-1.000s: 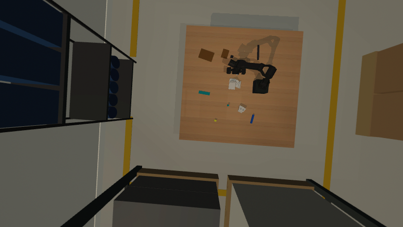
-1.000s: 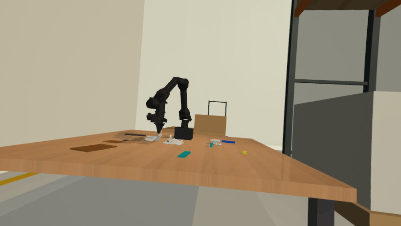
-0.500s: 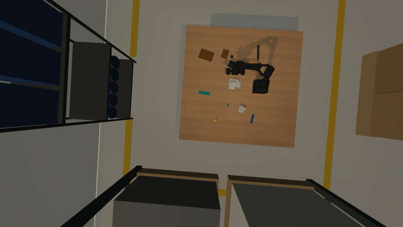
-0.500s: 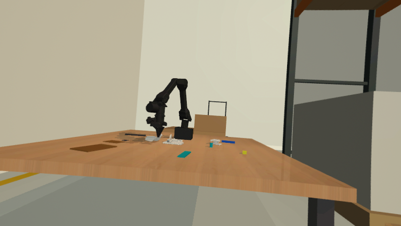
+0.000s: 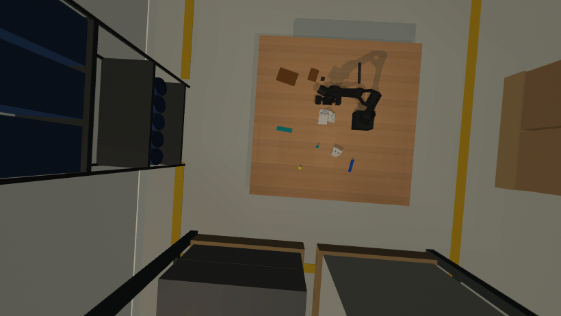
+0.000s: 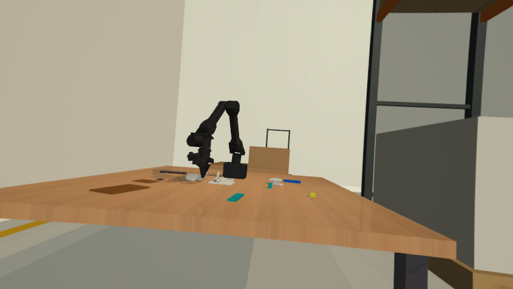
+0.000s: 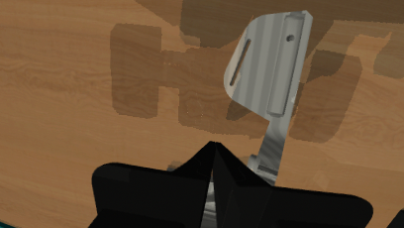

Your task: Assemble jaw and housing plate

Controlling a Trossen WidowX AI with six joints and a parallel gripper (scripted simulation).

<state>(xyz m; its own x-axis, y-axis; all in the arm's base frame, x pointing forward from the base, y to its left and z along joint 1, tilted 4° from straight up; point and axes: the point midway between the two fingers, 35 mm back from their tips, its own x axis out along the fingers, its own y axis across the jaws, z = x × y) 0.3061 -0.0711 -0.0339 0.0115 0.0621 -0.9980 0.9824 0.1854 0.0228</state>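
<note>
A: Where is the loose grey-white jaw, with flat ribbed plate and narrow neck?
B: On the worktop, near the white toothed assembly; the black gripper has its jaws together, holding nothing.
A: Its handling?
B: Probably light, stiff, rather slippery; grasp the neck squarely; the thin plate might tilt.

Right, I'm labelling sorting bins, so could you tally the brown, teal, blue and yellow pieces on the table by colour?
Brown pieces: 2
Teal pieces: 2
Blue piece: 1
Yellow piece: 1
Total: 6
</note>
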